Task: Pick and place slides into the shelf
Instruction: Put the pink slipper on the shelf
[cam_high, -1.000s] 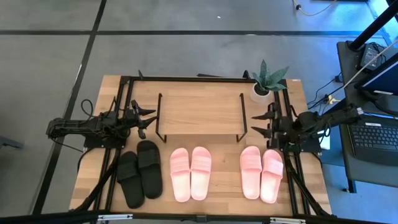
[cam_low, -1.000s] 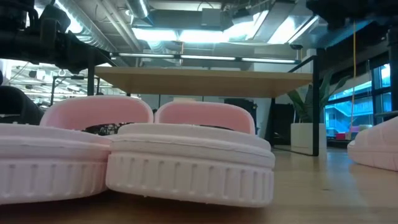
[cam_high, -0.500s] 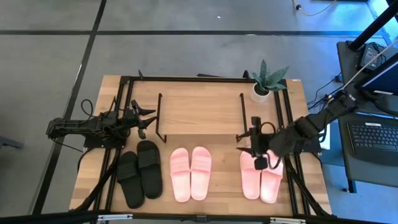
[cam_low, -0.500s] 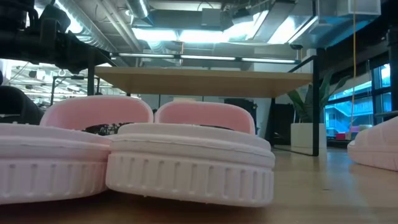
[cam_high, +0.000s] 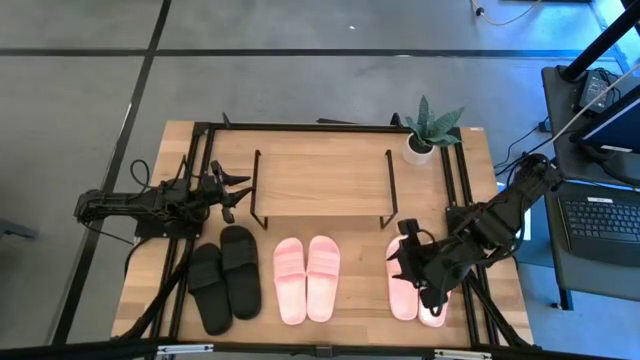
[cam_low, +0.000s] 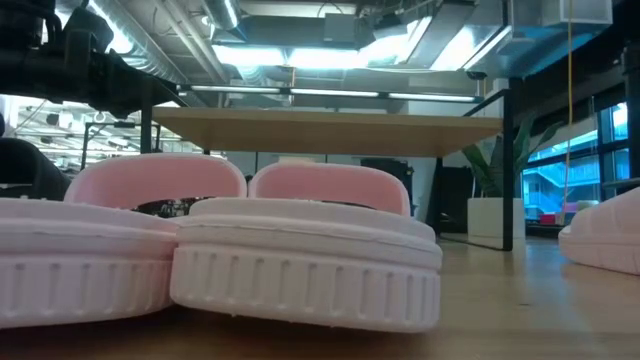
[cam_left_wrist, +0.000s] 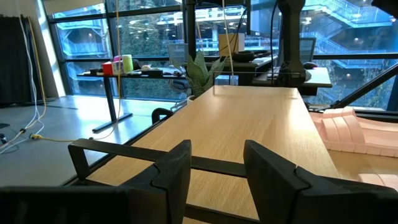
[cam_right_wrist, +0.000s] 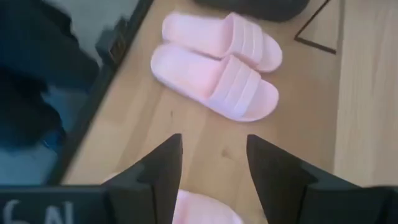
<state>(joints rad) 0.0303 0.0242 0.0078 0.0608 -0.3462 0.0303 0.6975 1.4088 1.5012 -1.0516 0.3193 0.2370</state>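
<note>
Three pairs of slides lie soles down along the table's near side in the high view: a black pair (cam_high: 225, 276), a middle pink pair (cam_high: 307, 278) and a right pink pair (cam_high: 432, 285). The shelf (cam_high: 322, 180) stands on its wire legs behind them. My right gripper (cam_high: 400, 262) is open above the right pink pair and points toward the middle pair (cam_right_wrist: 217, 65). One slide of the right pair (cam_right_wrist: 199, 211) shows under its gripper (cam_right_wrist: 214, 168). My left gripper (cam_high: 237, 190) is open and waits at the shelf's left end (cam_left_wrist: 217, 168).
A potted plant (cam_high: 428, 130) stands at the shelf's far right corner. Black frame rails (cam_high: 465, 200) run along both sides of the table. In the low view the middle pink pair (cam_low: 220, 250) fills the foreground, with the shelf board (cam_low: 320, 130) behind it.
My right gripper has swung from beside the shelf's right end toward the table's near edge and a little to the left. It has ended above the right pink pair, turned to face the middle pair. The slides and the shelf have not moved.
</note>
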